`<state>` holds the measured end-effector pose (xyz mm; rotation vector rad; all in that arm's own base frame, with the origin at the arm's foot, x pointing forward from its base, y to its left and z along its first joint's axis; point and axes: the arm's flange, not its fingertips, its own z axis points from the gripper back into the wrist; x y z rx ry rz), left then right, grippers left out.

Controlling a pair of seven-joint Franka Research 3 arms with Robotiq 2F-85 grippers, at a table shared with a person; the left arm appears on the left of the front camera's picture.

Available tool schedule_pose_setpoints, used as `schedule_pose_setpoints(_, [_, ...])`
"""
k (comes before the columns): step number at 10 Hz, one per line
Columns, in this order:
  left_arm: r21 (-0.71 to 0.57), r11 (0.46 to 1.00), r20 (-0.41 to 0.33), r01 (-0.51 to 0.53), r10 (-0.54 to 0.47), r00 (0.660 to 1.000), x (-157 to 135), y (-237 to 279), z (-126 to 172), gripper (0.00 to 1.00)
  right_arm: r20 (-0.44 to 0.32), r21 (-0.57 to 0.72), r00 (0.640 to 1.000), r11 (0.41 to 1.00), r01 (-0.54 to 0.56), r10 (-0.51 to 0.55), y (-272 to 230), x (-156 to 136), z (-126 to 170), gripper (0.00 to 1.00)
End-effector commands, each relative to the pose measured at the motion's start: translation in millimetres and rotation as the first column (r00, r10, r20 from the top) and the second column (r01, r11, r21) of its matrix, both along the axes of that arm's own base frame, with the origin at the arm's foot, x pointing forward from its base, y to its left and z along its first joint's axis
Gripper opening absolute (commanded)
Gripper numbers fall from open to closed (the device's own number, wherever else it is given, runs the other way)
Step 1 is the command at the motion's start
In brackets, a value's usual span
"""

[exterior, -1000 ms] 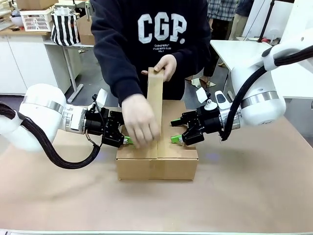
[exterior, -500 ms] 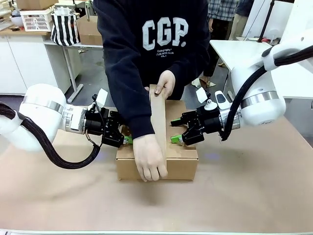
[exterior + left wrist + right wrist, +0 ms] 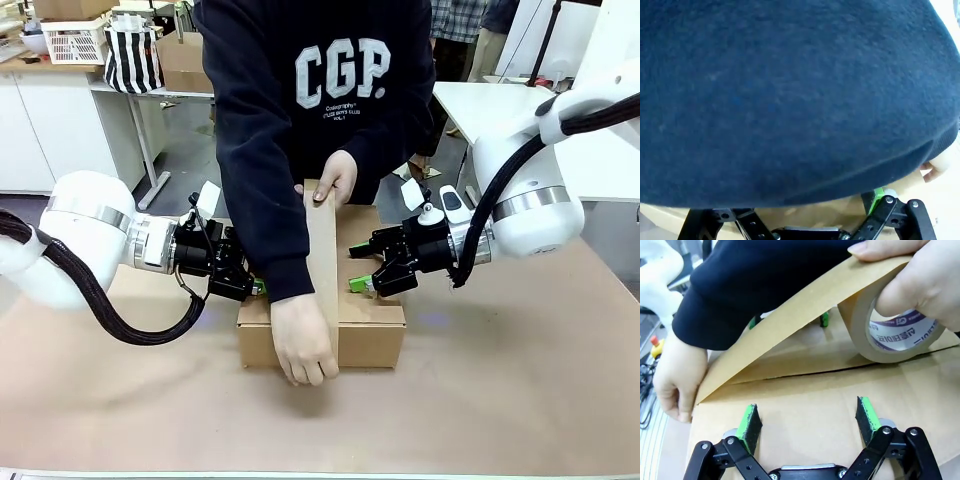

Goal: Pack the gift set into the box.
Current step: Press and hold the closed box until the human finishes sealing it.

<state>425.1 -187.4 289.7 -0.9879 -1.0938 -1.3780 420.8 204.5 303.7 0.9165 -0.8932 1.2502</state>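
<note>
Front view: we see corrugated brown box (image 3: 360,330); right end effector (image 3: 362,268) spread apart on top, left end effector (image 3: 255,285) state unclear.

Tape strip (image 3: 322,250) and person's arm (image 3: 262,200) across box (image 3: 370,340) top (grippers flanking)

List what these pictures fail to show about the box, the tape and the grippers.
- Box contents: top flaps closed, front view.
- Box seam: covered by the tape strip and the sleeve, front view.
- Left gripper fingertips: behind the sleeve; the left wrist view is mostly sleeve too.
- Tape roll print: partly under the hand, right wrist view.
- Right gripper: open over the box top.
</note>
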Motion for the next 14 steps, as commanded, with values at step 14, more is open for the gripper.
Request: schedule_pose_setpoints(14, [0.004,1.000,0.008,0.010,-0.010,1.000,-0.6,2.1,-1.9,1.00,0.002,-0.013,1.000,1.000,0.009,-0.009,0.2,-3.0,-2.0,1.00])
